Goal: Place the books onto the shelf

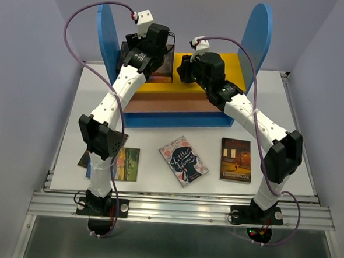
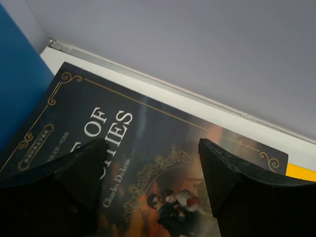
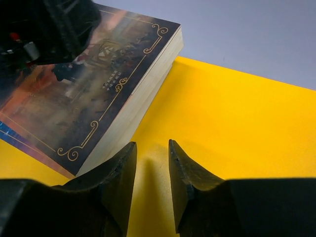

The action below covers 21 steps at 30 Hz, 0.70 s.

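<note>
Top, left-wrist and right-wrist views. The shelf [image 1: 256,35] is standing at the back of the table [image 1: 301,113], its yellow top board [image 3: 237,123] facing up between two blue side panels. A stack of books [image 3: 123,118] is lying flat on the left part of that board. The top book [image 2: 148,123] is facing cover up, its long axis running left to right along the shelf and its head edge lying just beside the left blue panel [image 2: 19,84].

The left tool [image 2: 152,145] is hanging over this cover with its fingers [image 2: 81,170] spread wide and gripping nothing. The right tool [image 3: 151,145] is hovering over bare yellow board just beside the stack's free corner, showing a narrow gap that holds nothing.

Bare board is showing to the right of the stack, and the pinkish lower board [image 1: 173,104] is lying uncovered.

On the table, Little Women [image 1: 183,161] is lying askew, the dark book [image 1: 235,160] is lying square with its long axis front to back, and a third book [image 1: 128,163] is lying crosswise, partly hidden under the left arm.
</note>
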Available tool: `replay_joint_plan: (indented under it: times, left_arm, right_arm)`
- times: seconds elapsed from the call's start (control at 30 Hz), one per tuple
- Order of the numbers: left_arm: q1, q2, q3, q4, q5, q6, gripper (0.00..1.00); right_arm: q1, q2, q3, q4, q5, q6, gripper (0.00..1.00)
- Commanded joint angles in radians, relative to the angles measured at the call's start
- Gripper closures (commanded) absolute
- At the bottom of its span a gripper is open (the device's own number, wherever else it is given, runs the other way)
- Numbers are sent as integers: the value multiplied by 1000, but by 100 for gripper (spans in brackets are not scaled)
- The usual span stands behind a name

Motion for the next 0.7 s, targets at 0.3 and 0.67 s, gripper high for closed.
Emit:
replay_joint_plan:
  times: [0.3,0.67]
  left_arm:
    - [-1,-219,-283,-110,50,-147,17]
    - [-23,-320,-423,-78,82,-167,20]
  right_arm:
    - [-6,97,200,30,15,-24,61]
    - [-6,243,329,29,-66,-33,61]
